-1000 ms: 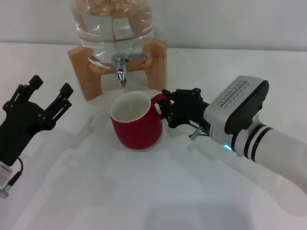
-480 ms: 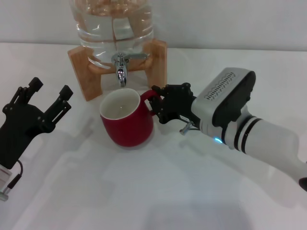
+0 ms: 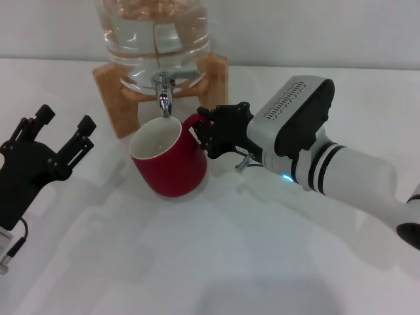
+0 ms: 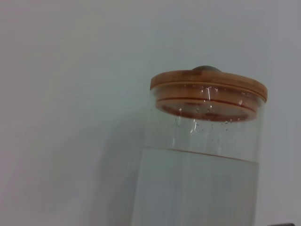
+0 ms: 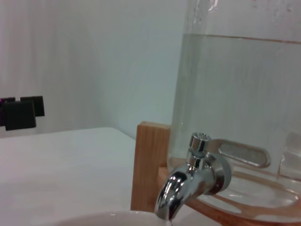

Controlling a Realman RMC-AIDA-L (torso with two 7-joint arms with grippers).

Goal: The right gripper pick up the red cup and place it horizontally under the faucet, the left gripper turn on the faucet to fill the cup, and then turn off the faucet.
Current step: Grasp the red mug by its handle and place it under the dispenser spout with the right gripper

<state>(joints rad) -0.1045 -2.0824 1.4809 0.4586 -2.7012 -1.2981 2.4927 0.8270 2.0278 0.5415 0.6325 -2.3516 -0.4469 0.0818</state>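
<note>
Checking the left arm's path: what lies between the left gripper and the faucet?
In the head view, bare white table and the wooden stand's left leg lie between the left gripper and the faucet.

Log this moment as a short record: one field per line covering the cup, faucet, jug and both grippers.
cup: the red cup is tilted, rim just below the spout
faucet: the faucet shows no water running
jug: the clear water jug holds water and sits in the wooden stand
right gripper: the right gripper is shut on the cup's handle
left gripper: the left gripper is open, off to the left, away from the faucet
</note>
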